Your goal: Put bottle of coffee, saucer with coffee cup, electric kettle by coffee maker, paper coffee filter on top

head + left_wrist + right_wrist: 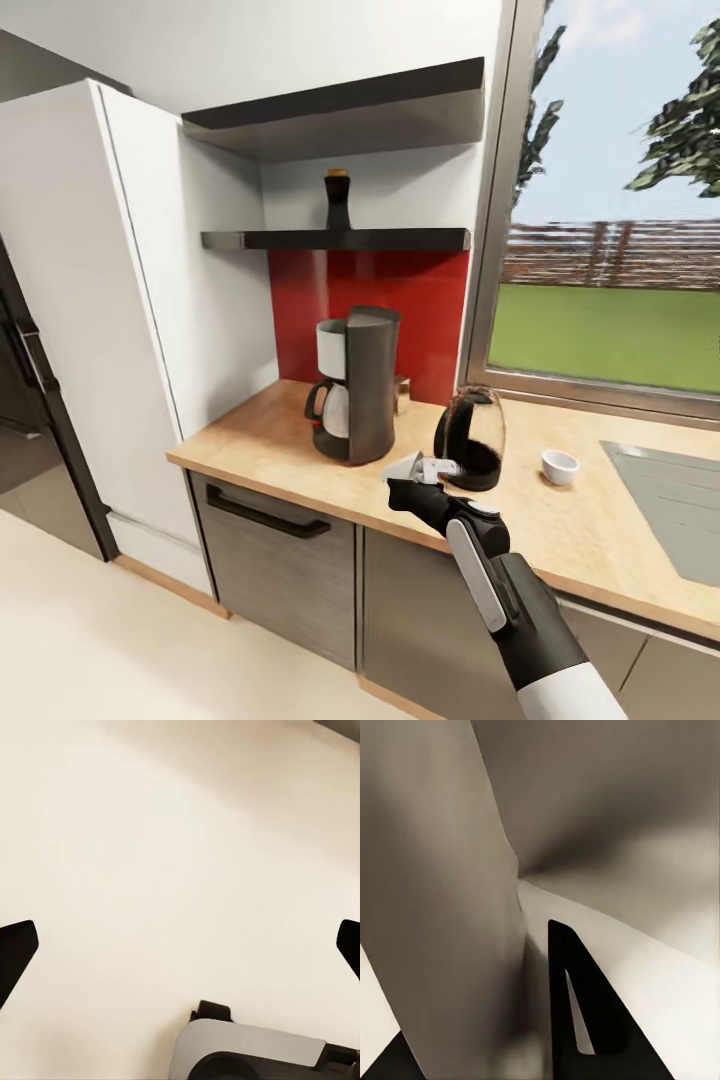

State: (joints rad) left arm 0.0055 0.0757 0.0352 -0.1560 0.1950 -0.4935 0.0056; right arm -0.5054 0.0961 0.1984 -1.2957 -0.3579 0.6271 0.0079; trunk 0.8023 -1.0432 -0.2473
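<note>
The dark grey coffee maker stands on the wooden countertop against the red backsplash. To its right stands the dark electric kettle, and further right a small white coffee cup. The dark bottle of coffee stands on the lower black shelf. My right gripper hovers over the counter's front edge, between coffee maker and kettle, shut on a pale paper coffee filter. In the right wrist view the filter looms close beside a dark finger. My left gripper is open over cream floor.
A tall white cabinet flanks the counter on the left, with a dark fridge beyond it. A grey sink lies at the far right below the window. A small tan box sits behind the coffee maker.
</note>
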